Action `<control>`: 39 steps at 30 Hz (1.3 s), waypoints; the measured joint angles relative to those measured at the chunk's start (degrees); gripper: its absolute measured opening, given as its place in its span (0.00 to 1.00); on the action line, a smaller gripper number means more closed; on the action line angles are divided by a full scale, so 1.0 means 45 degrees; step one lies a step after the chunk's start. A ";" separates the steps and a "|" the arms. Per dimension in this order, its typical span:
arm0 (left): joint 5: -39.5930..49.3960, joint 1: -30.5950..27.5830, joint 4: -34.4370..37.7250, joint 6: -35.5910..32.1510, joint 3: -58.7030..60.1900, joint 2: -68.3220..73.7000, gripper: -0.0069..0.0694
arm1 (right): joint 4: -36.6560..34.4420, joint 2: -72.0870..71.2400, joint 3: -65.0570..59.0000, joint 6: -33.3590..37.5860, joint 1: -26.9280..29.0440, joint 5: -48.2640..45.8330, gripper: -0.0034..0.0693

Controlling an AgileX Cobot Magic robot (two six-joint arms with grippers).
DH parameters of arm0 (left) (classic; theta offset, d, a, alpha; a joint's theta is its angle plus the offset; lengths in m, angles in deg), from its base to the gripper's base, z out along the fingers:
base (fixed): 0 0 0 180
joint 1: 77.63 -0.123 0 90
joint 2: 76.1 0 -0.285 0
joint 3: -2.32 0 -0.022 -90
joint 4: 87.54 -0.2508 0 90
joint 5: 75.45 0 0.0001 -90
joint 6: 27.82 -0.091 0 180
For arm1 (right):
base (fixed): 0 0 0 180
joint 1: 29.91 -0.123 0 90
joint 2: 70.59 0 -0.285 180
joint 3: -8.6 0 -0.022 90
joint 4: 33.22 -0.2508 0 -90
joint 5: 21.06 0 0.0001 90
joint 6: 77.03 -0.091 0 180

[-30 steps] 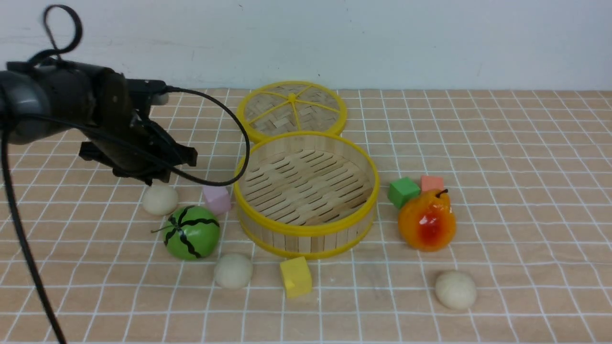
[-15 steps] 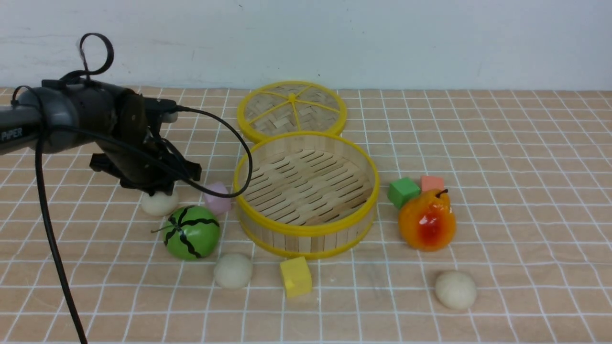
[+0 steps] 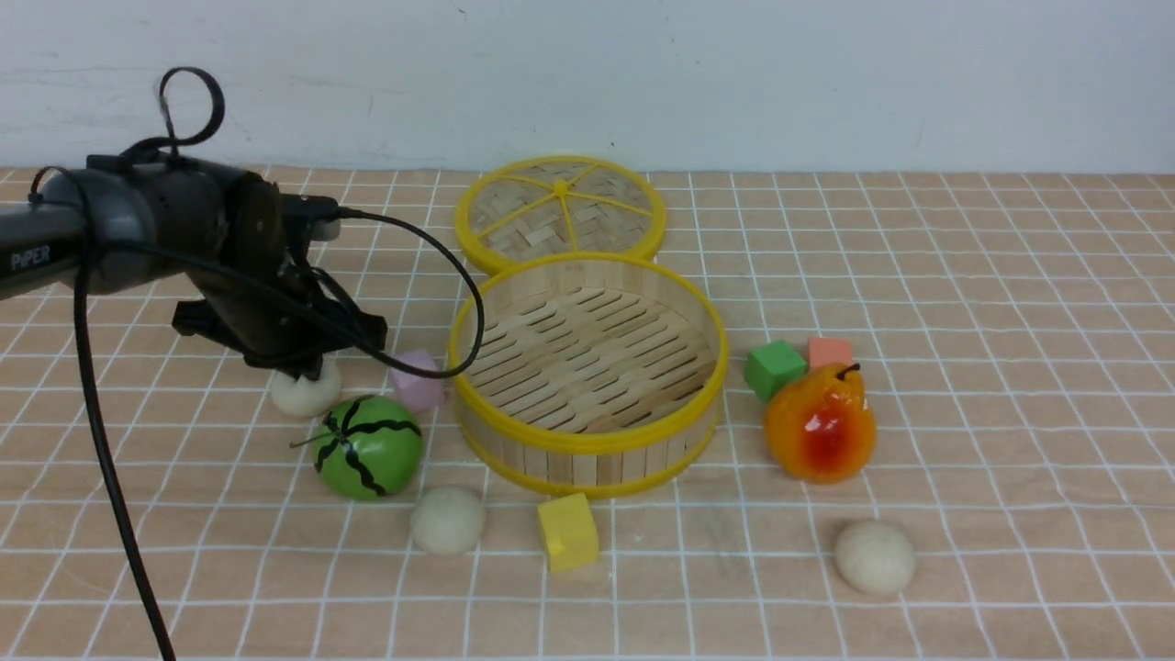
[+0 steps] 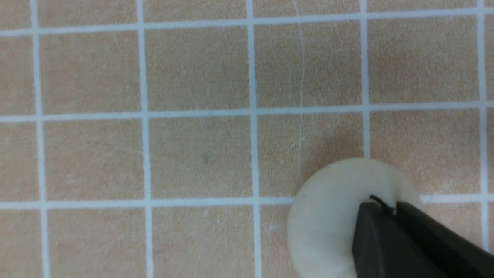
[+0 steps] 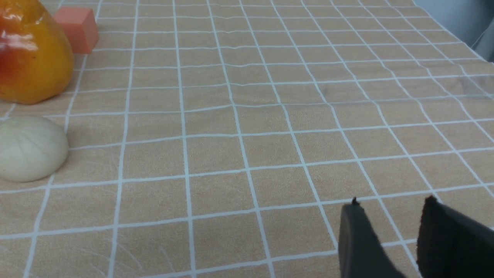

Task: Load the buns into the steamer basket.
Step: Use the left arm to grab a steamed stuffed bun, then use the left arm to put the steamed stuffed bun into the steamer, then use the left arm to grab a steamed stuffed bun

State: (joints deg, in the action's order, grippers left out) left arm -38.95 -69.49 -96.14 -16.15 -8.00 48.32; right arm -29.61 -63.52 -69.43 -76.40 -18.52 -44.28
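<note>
Tan checked cloth (image 3: 964, 275) with white grid lines covers the bench, and a plain pale wall (image 3: 826, 73) runs behind it.

Front view: the steamer basket (image 3: 587, 441) sits mid-bench, slatted floor bare from rim to rim, with the woven lid (image 3: 560, 207) lying flat just behind it. All three buns are out on the cloth. The left bun (image 3: 303, 397) lies just behind the green watermelon ball (image 3: 368, 446). The front bun (image 3: 447, 520) is between that ball and a yellow cube (image 3: 567, 532), and the right bun (image 3: 874, 556) is near the orange pear (image 3: 820, 424). A pink cube (image 3: 418, 381) sits just beside the basket's left wall. The left gripper (image 3: 307, 367) is down right over the left bun.

Left wrist view: the left gripper (image 4: 386, 208) has its fingers pressed together, tips over the left bun (image 4: 328, 216), nothing clamped between them.

Right wrist view: the right gripper (image 5: 391, 202) hangs low over bare cloth, fingers apart and holding nothing. The right bun (image 5: 31, 148) lies well apart from it, near the pear (image 5: 31, 58) and a salmon cube (image 5: 77, 29).
</note>
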 joint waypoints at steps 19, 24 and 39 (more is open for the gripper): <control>-0.2381 0.3663 0.2973 -0.2250 -0.0233 -0.1634 0.08 | 0.0000 0.0000 0.0000 0.0000 0.0000 0.0000 0.38; -0.3459 0.3677 0.2947 -0.1699 -0.0233 -0.0336 0.11 | 0.0000 0.0000 0.0000 0.0000 0.0000 0.0000 0.38; -0.1660 0.3734 0.2766 -0.1342 -0.0233 -0.1280 0.74 | 0.0000 0.0000 0.0000 0.0000 0.0000 0.0000 0.38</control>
State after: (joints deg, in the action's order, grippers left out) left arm -46.42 -52.69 -83.69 -22.19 -9.05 42.57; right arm -29.61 -63.52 -69.43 -76.40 -18.52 -44.28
